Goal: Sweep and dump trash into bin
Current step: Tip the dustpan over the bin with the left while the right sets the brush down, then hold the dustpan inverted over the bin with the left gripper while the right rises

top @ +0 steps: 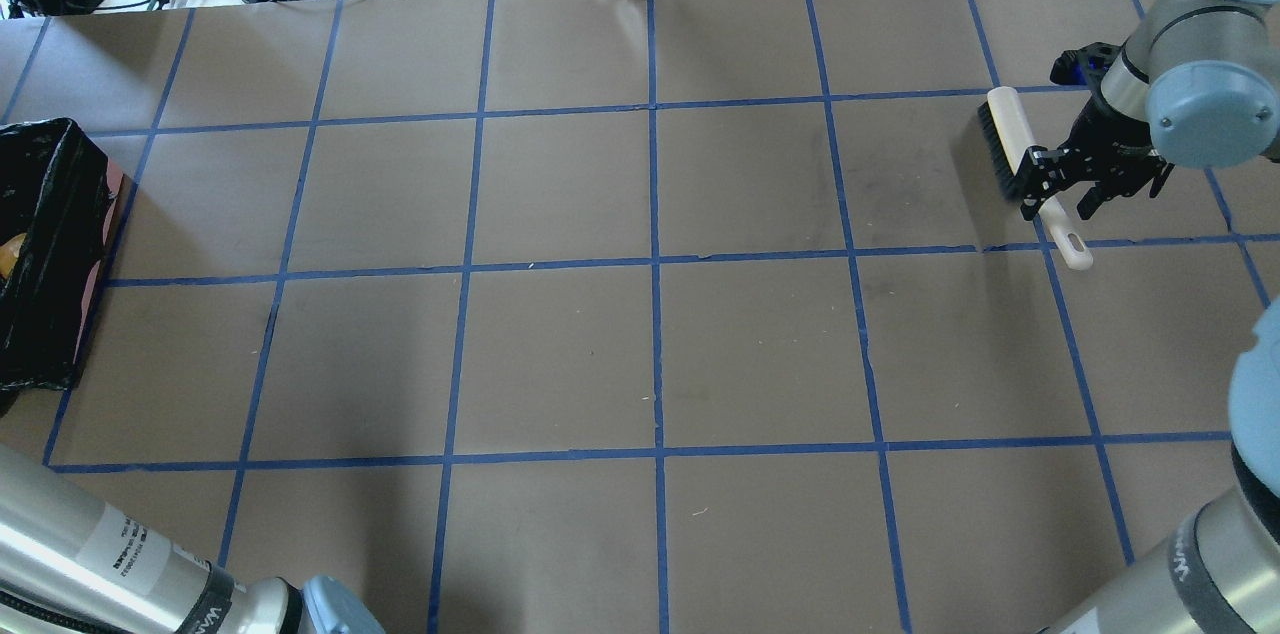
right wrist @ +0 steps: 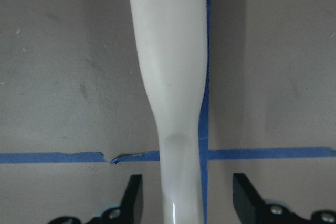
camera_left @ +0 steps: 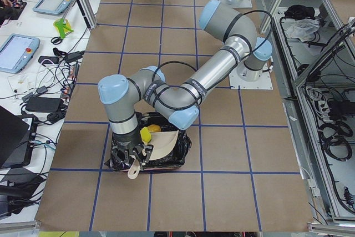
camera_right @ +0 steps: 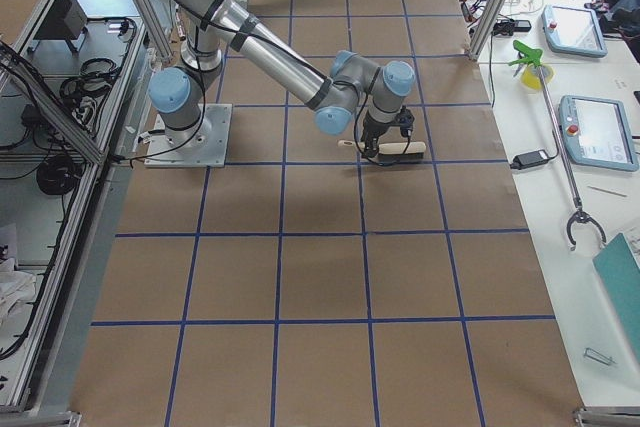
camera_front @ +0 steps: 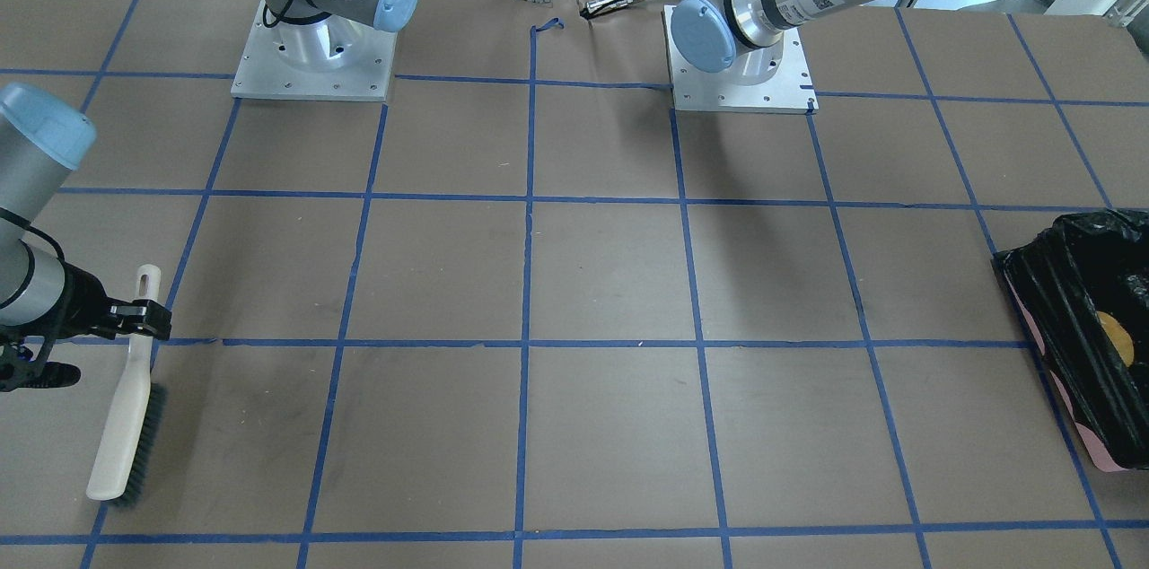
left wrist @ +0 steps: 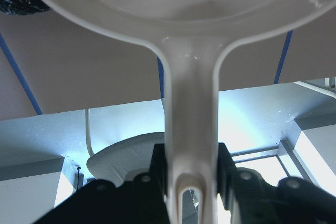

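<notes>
Left gripper is clamped on the handle of the beige dustpan. The wrist view shows both fingers pressed against the handle sides. The dustpan is held over the bin, pan part above the opening, handle sticking out past the bin's outer rim. The bin is pink with a black bag liner and sits at the table end on the robot's left, cut by the frame edge in both the front and overhead views. Trash is in the bin: the yellow sponge and the golden-brown piece lie side by side next to the dustpan edge, partly hidden by it. The golden-brown piece also shows inside the liner in the front view. Right gripper is at the far opposite side of the table, spread wide, straddling the handle of the brush. There is a gap on each side of the handle, with neither finger touching it. The brush lies on the table with its dark bristles to one side and its handle crossing a blue tape line.
</notes>
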